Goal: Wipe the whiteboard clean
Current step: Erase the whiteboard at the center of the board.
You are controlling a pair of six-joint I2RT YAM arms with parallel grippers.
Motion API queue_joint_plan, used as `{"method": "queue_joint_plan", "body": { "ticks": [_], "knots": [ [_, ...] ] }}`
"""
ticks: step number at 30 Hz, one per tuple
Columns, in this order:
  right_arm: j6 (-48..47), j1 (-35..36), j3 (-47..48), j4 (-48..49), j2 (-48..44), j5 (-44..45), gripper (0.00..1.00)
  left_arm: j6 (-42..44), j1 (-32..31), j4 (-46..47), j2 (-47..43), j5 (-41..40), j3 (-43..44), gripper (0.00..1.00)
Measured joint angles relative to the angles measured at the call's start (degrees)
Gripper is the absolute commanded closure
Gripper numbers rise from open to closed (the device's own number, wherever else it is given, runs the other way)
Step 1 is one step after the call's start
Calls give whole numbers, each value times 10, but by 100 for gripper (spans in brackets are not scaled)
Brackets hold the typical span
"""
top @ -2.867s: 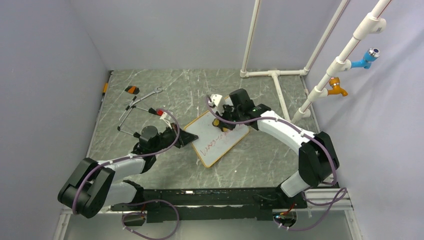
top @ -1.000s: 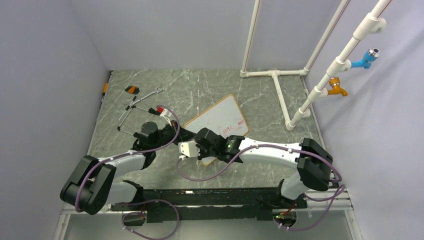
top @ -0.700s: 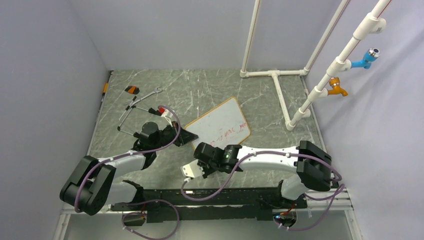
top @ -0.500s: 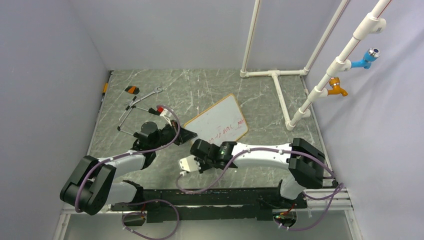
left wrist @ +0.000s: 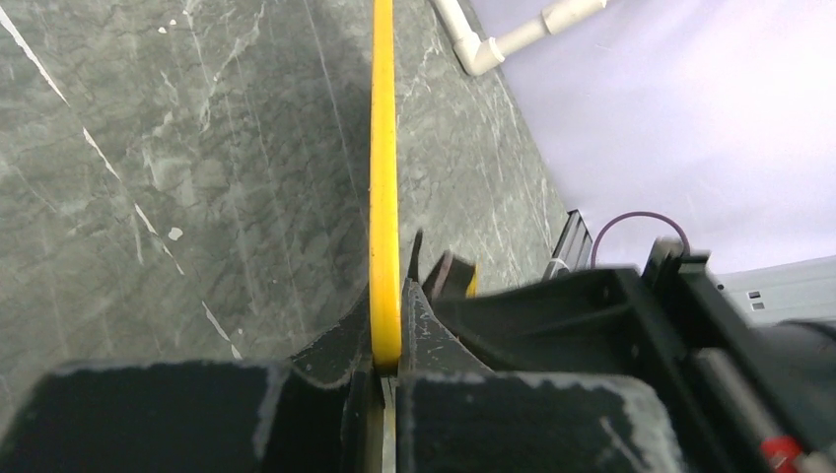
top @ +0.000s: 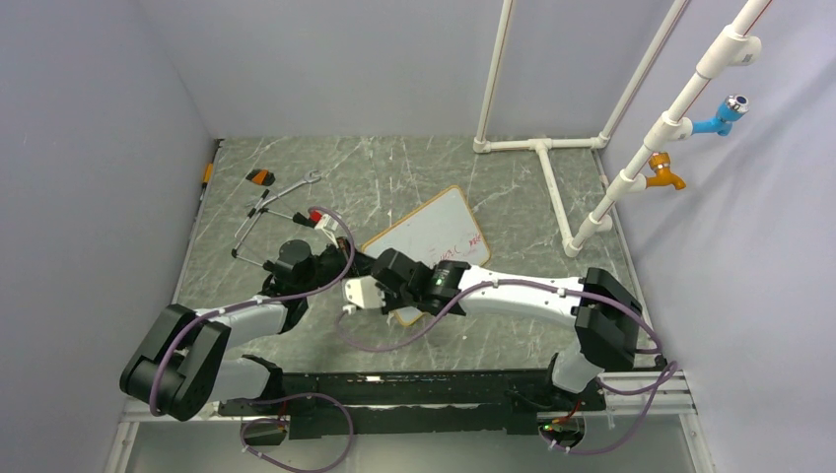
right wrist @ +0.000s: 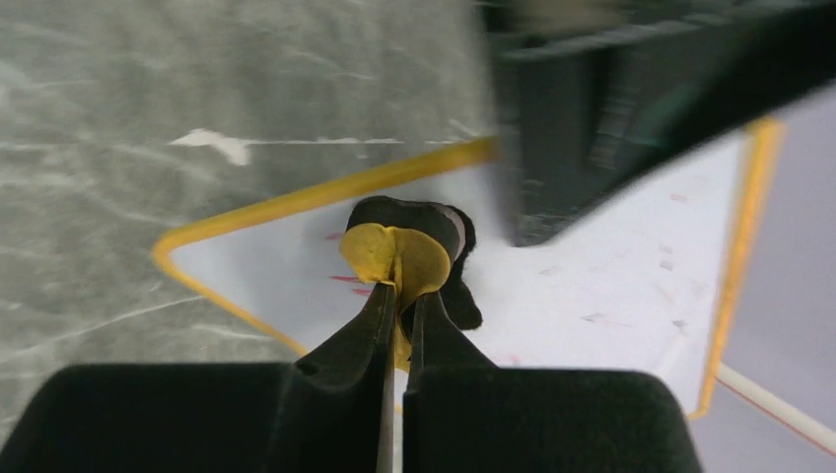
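Observation:
The whiteboard (top: 434, 229) is held slanted above the marble table, white with a thin tan-orange frame. Faint red writing (top: 455, 251) remains near its right side. My left gripper (left wrist: 385, 296) is shut on the yellow frame edge (left wrist: 383, 148), at the board's left corner (top: 363, 262) in the top view. My right gripper (right wrist: 399, 296) is shut on a yellow and black eraser (right wrist: 406, 246), pressed on the board (right wrist: 611, 276) near its near-left corner. Small red marks (right wrist: 345, 279) show beside the eraser. In the top view the right wrist (top: 426, 281) covers that corner.
A wrench (top: 298, 184), thin metal rods (top: 254, 229), an orange and black piece (top: 260, 177) and a red-capped item (top: 316, 218) lie at the back left. A white pipe frame (top: 540, 148) stands at the back right, with blue (top: 723, 114) and orange (top: 666, 174) taps on the right.
My right gripper swept the eraser from the board's middle to its near-left corner, slid off the near edge, then came back onto the corner. Less red writing shows. The left gripper kept its hold.

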Motion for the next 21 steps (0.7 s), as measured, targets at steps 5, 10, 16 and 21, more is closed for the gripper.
{"method": "queue_joint_plan", "body": {
  "ticks": [5, 10, 16, 21],
  "knots": [
    [-24, 40, -43, -23, -4, -12, 100, 3, 0, -7, -5, 2, 0, 100],
    [-23, 47, -49, -42, 3, -7, 100, 7, -3, -9, -9, 2, 0, 100],
    [15, 20, -3, -49, 24, 11, 100, 16, -1, -2, -9, -7, 0, 100],
    [44, -4, 39, -39, 27, 28, 100, 13, 0, -2, -9, -11, 0, 100]
  ]
}}
